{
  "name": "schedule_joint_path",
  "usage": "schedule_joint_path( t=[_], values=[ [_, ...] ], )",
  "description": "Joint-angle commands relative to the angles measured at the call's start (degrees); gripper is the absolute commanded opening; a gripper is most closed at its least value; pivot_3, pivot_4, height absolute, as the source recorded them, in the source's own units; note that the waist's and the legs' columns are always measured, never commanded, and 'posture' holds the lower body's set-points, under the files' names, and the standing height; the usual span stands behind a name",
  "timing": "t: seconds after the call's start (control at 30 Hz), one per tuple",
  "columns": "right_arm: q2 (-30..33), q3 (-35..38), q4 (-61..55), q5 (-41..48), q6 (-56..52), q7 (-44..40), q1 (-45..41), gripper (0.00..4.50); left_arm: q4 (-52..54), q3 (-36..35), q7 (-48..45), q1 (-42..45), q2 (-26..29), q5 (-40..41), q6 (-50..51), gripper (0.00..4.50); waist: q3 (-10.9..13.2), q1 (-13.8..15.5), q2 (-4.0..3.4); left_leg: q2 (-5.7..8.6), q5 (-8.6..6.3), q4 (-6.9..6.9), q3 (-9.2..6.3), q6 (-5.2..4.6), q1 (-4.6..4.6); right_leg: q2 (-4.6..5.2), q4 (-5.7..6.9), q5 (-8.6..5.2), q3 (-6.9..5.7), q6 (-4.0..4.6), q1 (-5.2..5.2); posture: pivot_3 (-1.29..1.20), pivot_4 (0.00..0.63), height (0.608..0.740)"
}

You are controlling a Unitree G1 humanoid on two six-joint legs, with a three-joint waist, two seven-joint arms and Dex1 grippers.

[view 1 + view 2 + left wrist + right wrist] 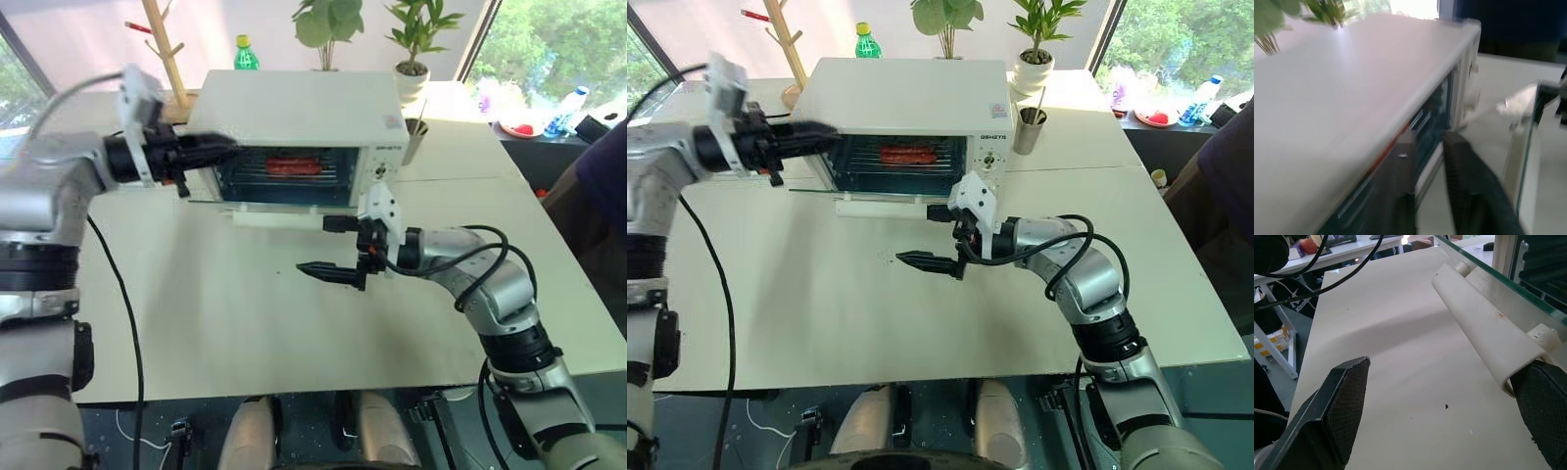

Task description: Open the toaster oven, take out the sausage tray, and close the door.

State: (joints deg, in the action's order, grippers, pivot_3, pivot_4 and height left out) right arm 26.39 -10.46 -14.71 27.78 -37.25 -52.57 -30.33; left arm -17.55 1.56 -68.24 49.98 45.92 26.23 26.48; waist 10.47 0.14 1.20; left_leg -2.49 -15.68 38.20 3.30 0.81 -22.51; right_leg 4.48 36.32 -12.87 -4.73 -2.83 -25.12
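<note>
Door (884, 196) lay open; tray (908, 155) sat inside—thin, stiff, likely greasy, best pinched at its front lip. Left gripper (223, 152) was shut and empty at the oven (304, 108) mouth; right gripper (933, 238) gaped wide, empty.

Beside your right pincer (1449, 421), note the door (1498, 284): clear glossy glass, smooth matt plastic handle (1484, 328). Finger pads (1349, 401) are cross-hatched rubber; worktop (1400, 382) matt.

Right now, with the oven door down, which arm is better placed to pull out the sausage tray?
Left. The left gripper, shut, is at the oven's open mouth, level with the sausage tray. The right gripper hangs open at the right end of the door's handle.
</note>
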Motion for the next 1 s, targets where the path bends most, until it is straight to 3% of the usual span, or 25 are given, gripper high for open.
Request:
schedule_joint_path(
  t=[0.03, 0.33, 0.6, 0.83, 1.0],
  values=[
    [0.2, 0.5, -2.9, 0.9, 0.2, 0.1, 0.3, 4.5, -3.2, 2.0, -2.6, 2.4, -0.6, -5.0, -7.1, 0.04, 0.0, 0.0, 0.0, 0.0, 0.0, 0.0, 0.0, 0.0, -0.01, 0.0, 0.0, 0.0, 0.0, 0.0, 0.0, 0.0, 0.15, 0.717],
    [0.7, 2.0, -4.7, 0.6, -0.6, 3.2, 1.6, 4.5, -7.9, 3.8, -5.0, 2.7, -3.2, -10.7, -13.9, 0.04, 0.0, 0.3, 0.0, -0.01, 0.0, 0.03, -0.01, 0.0, 0.0, 0.01, 0.01, 0.0, 0.0, 0.0, 0.01, 0.0, 0.15, 0.717],
    [7.8, 4.3, -6.9, 0.0, -4.3, 5.1, 5.6, 4.5, -5.0, 2.5, -5.6, 0.9, -3.6, -9.8, -11.8, 0.04, 0.0, 0.6, 0.02, 0.01, 0.0, 0.06, -0.01, 0.0, -0.03, 0.06, 0.0, 0.0, 0.0, -0.01, 0.03, 0.0, 0.15, 0.717],
    [22.0, 19.8, -19.8, 14.9, -12.7, -3.5, 17.5, 4.5, 2.0, 0.8, -5.6, -4.8, -2.1, -8.2, -8.4, 0.04, 0.0, 0.6, 0.03, 0.01, -0.01, 0.05, -0.05, -0.01, -0.05, 0.08, -0.02, -0.01, 0.0, -0.02, 0.03, 0.0, 0.15, 0.717],
    [27.2, 30.2, -19.2, 22.7, -16.7, -3.2, 17.9, 4.5, 7.8, 0.3, -5.7, -11.0, -0.8, -7.6, -6.7, 0.04, 0.0, 0.3, 0.06, -0.1, -0.01, 0.05, -0.07, -0.01, 0.13, -0.01, -0.05, -0.01, 0.0, -0.02, 0.16, 0.0, 0.15, 0.717]
  ],
)
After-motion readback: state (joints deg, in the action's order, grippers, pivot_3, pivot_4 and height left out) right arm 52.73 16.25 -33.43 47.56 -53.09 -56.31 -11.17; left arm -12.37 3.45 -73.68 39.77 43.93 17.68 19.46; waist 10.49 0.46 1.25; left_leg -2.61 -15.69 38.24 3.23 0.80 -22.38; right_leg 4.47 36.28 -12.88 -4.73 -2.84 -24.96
